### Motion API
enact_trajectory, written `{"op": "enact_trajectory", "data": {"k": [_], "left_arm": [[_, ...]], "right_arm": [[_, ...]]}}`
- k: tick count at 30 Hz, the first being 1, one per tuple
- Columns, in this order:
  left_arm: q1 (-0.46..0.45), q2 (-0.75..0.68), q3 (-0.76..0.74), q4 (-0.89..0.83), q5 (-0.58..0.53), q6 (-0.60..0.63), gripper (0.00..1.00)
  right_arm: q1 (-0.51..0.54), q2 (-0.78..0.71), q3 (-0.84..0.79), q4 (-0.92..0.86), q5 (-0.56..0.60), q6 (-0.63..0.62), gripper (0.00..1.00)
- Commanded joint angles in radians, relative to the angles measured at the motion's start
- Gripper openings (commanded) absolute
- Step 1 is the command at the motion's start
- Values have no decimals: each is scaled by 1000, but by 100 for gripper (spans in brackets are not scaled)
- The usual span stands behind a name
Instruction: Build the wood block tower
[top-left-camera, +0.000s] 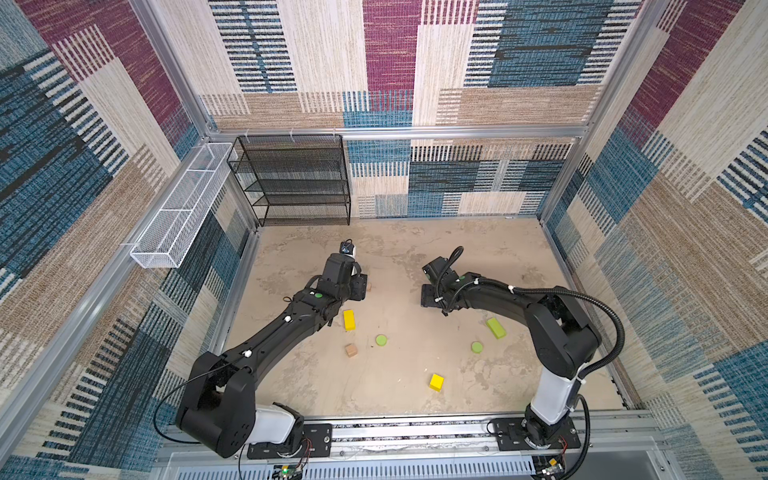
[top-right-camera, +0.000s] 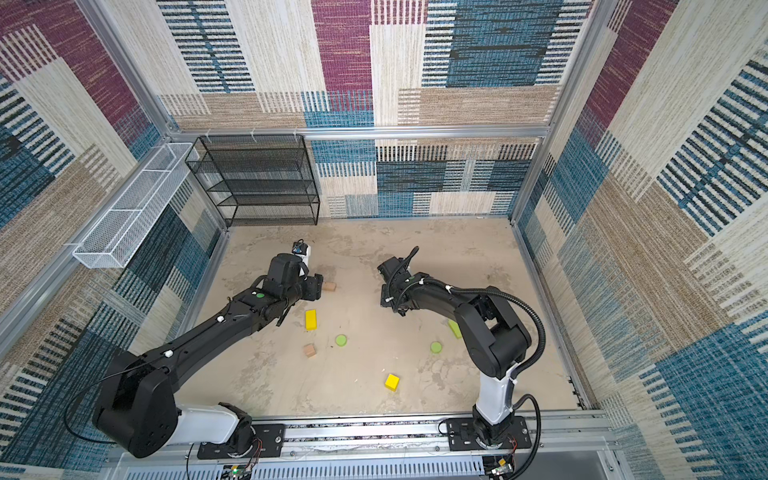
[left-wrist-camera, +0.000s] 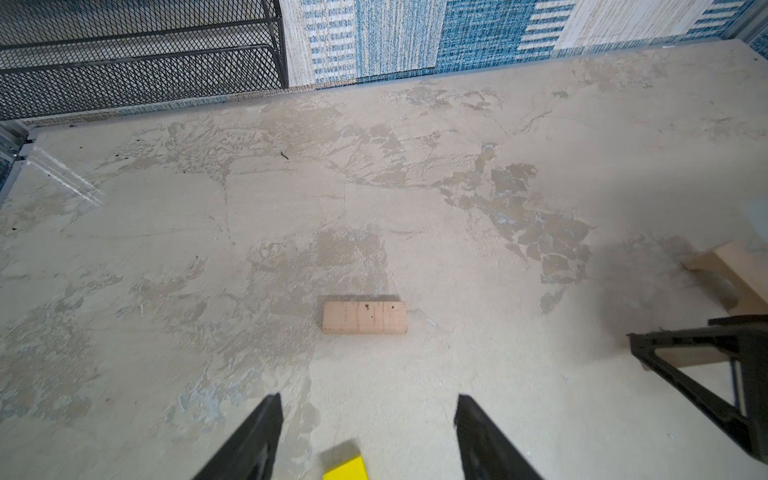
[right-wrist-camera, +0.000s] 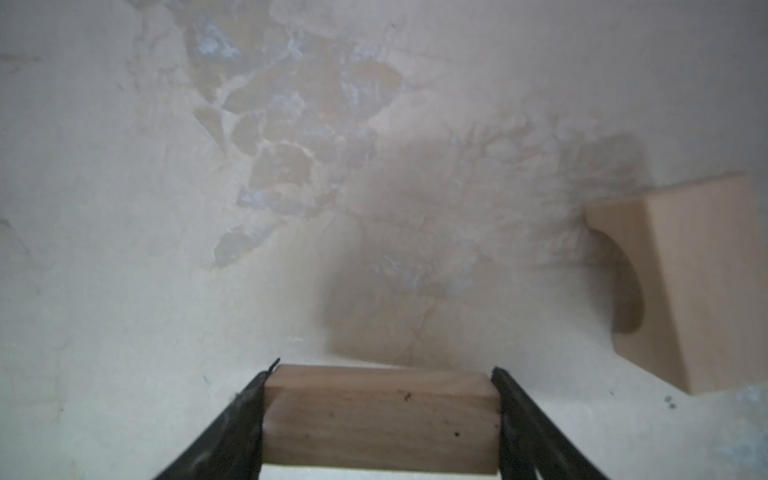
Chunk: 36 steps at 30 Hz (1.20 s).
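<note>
My left gripper (left-wrist-camera: 370, 409) is open above the table, with the end of a yellow bar (left-wrist-camera: 345, 467) below its jaws and a tan bar (left-wrist-camera: 364, 318) lying flat just ahead. My right gripper (right-wrist-camera: 382, 372) is shut on another tan bar (right-wrist-camera: 380, 419), a jaw against each end, low over the table. A tan arch-shaped block (right-wrist-camera: 685, 291) stands close beside it. Loose in both top views are the yellow bar (top-left-camera: 349, 320), a tan cube (top-left-camera: 351, 350), two lime green discs (top-left-camera: 381, 340) (top-left-camera: 477, 347), a lime green bar (top-left-camera: 496, 328) and a yellow cube (top-left-camera: 436, 382).
A black mesh shelf (top-left-camera: 299, 178) stands at the back left corner against the wall. A white wire basket (top-left-camera: 183, 208) hangs on the left wall. Patterned walls and metal rails close in the table on all sides.
</note>
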Motion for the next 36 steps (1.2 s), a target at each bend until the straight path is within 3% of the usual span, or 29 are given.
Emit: {"op": "enact_trajectory", "data": {"k": [1,17,36], "left_arm": [[0,-2,-4,9,-11,15,70],[0,0,-6,9,-47,12,69],[0,0,-7,15,-58,9,69]], "right_arm": [[5,47,61,-8,3,-37,60],[39,281,353,-76,50,-75,66],[52,361,465,-119,34,-50,72]]}}
